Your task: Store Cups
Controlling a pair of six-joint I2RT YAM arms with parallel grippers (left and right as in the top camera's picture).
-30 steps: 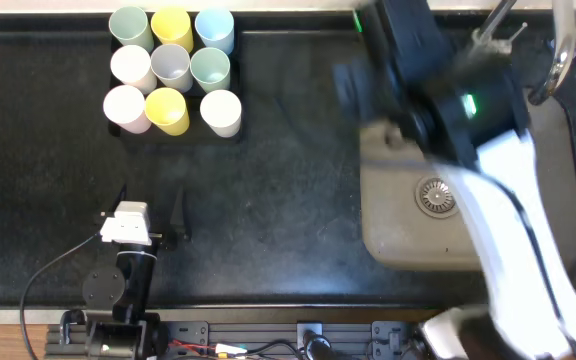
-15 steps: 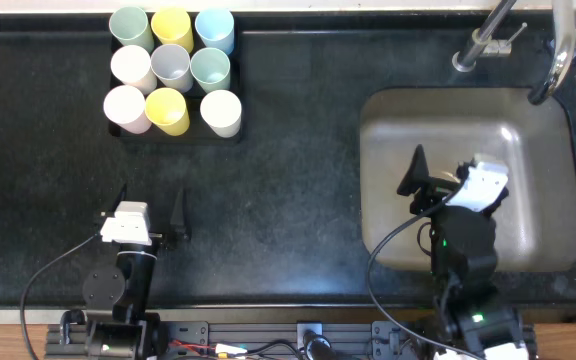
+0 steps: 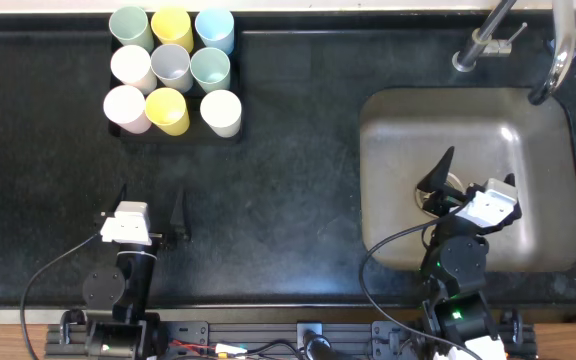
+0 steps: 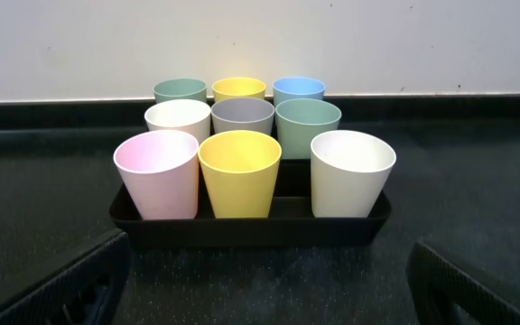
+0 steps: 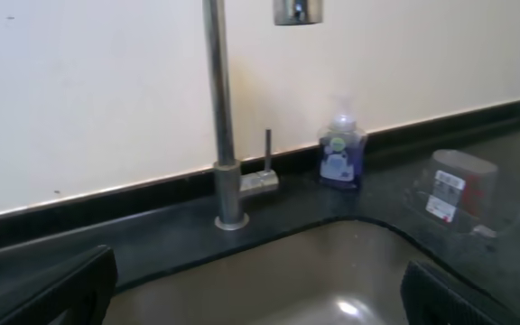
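Judging all nine cups (image 3: 172, 70) stored in the tray (image 4: 251, 230), park the left tool (image 3: 150, 205) and right tool (image 3: 474, 177), both spread wide and empty, well clear.

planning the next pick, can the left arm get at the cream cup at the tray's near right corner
Probably yes. The cream cup stands in the front row of the tray, facing the open left end effector, with only bare countertop between them.

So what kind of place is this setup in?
Probably a kitchen counter: a dark speckled stone worktop with an inset metal sink, a tall chrome tap behind it, and a blue soap bottle by the wall.
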